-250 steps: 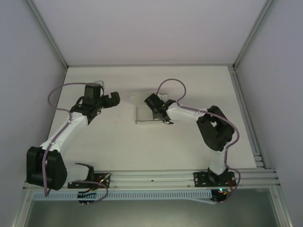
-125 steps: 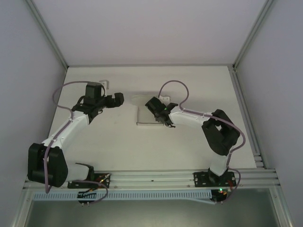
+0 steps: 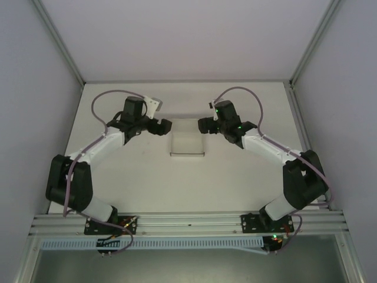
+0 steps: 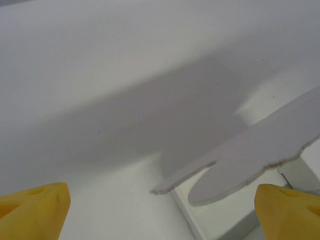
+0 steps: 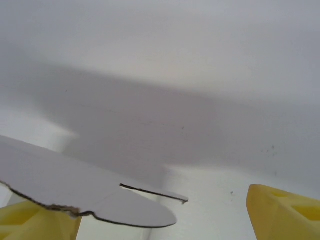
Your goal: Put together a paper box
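Position change: the right tool (image 3: 204, 124) has come off the paper box (image 3: 187, 145) to its 1 o'clock, and the left tool (image 3: 163, 126) has closed in at 11 o'clock. Both tools are spread wide and hold nothing. The box rests mid-desk (image 3: 235, 177) with a rounded flap (image 4: 250, 155) raised. You should judge the two-sided flap fold as not yet begun.

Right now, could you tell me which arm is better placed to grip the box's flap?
Probably the right gripper: the flap overlaps one of its open fingertips, while the left gripper has its fingertips clear of the flap.
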`<state>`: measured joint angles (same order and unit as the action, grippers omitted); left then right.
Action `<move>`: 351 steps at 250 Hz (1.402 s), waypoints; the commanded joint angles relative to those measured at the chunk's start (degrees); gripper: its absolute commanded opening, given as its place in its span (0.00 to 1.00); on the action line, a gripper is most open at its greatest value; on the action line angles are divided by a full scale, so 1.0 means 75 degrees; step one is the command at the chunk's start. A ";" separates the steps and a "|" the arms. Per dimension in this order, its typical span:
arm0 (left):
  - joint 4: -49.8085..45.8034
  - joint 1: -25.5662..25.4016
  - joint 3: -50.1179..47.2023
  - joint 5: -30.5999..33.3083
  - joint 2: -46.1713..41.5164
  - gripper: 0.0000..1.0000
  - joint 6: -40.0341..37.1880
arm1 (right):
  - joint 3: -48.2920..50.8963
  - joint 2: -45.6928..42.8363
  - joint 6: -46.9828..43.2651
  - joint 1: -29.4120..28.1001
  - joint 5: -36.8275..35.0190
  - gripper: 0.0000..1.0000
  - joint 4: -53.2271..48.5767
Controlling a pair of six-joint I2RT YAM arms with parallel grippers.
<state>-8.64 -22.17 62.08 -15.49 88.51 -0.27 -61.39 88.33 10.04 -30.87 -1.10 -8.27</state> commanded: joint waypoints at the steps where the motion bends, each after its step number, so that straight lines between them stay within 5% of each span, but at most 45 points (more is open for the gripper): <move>1: -0.0187 0.0016 0.0493 -0.0656 0.0494 0.83 -0.0906 | -0.0398 0.0306 -0.1296 0.0154 0.1494 0.80 -0.0058; 52: -0.0475 -0.0005 0.0550 -0.1395 0.0840 0.67 -0.1843 | -0.0801 0.0836 -0.1907 0.0234 0.1536 0.71 -0.0756; 142: -0.0635 -0.0101 0.0773 -0.1381 0.0976 0.41 -0.1926 | -0.0852 0.0653 -0.1499 0.0274 0.1040 0.51 -0.1012; 182: -0.0617 -0.0170 0.0716 -0.1363 0.0866 0.28 -0.1999 | -0.0875 0.0569 -0.1369 0.0273 0.0843 0.28 -0.1212; 229: -0.0625 -0.0309 0.0712 -0.1118 0.0916 0.00 -0.1873 | -0.0978 0.0662 -0.1284 0.0250 0.0840 0.13 -0.1417; 244: -0.0556 -0.0405 0.0694 -0.0905 0.0882 0.00 -0.1762 | -0.0990 0.0642 -0.1299 0.0205 0.0831 0.10 -0.1417; 289: 0.0053 -0.0584 0.0717 0.0138 0.0628 0.00 -0.0305 | -0.1000 0.0691 -0.0744 -0.0124 0.0279 0.00 -0.0912; 351: 0.1304 -0.0876 0.0731 0.0938 0.0597 0.00 0.2415 | -0.1241 0.1040 0.0554 -0.0824 -0.1700 0.00 0.0367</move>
<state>-6.61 -26.46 66.39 -11.70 95.11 5.50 -67.59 94.61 6.68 -35.16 -5.67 -12.88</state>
